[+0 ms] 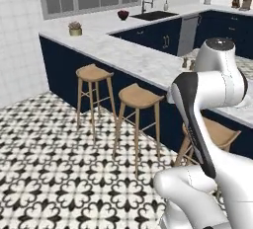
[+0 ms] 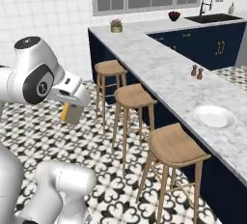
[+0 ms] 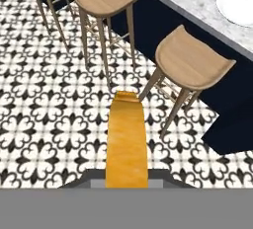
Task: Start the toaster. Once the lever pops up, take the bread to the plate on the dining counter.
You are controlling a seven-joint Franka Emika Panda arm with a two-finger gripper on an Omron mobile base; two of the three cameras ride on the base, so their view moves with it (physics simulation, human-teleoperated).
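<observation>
The gripper (image 2: 72,114) is seen at the left of the right base view, clamped on the bread (image 2: 71,113), whose orange crust and pale face hang below the white hand over the patterned floor (image 2: 58,141). In the hand view the slice (image 3: 127,141) is shown edge-on as a golden-orange strip rising from the bottom centre; its lower end is cut off by the grey band, and the fingertips show just above it, on either side of the slice. In the left base view the hand and slice are concealed by the arm's own white links.

2 wooden stools (image 3: 190,65) are seen beyond the slice in the hand view, a 3rd being cropped at the upper left. The plate (image 2: 214,117) lies on the dining counter (image 2: 164,73) at the right of the right base view, well apart from the bread; in the hand view it (image 3: 239,6) is cut by the upper right corner. 2 small brown shakers (image 2: 197,71) stand further along the slab.
</observation>
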